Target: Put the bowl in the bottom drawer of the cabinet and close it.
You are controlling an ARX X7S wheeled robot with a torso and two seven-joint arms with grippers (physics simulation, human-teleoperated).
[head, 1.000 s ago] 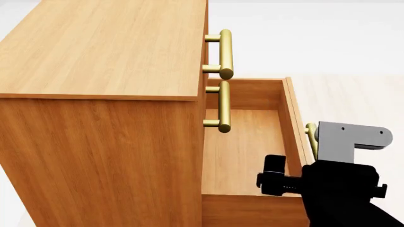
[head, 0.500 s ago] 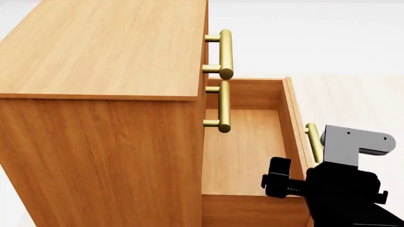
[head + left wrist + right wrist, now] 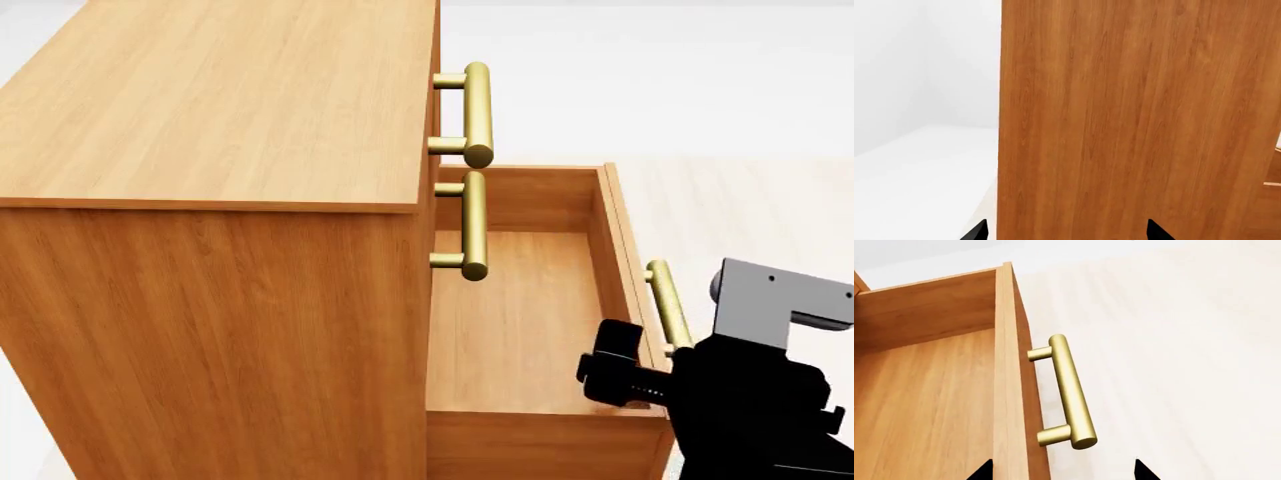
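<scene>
While the drawer (image 3: 514, 320) stands pulled out at the foot of the cabinet (image 3: 214, 200), you have nothing in it: its wooden floor is bare, and the bowl shows in none of your three views, so you will have to go and find it. Judging by its kind, a small glazed bowl should be light, stiff, slick and breakable; taking it over the rim with one finger inside and one outside would likely hold better than squeezing its round belly, and you would want to lower it onto the drawer floor, not drop it.

The drawer itself is a rigid box that should slide straight; your hold for it is the brass handle (image 3: 1064, 392) on its front, or a flat push on the front board.

Your right gripper (image 3: 1062, 471) hangs just above that handle's near end, its finger tips spread wide, wider than the bar, with the drawer's front board between them. Your left gripper (image 3: 1064, 232) faces the cabinet's side panel, tips likewise wide apart but empty.

Against the head view of a second ago, the right arm has drawn back and outward from the drawer front, so more of the handle now shows; drawer and cabinet have not shifted.
</scene>
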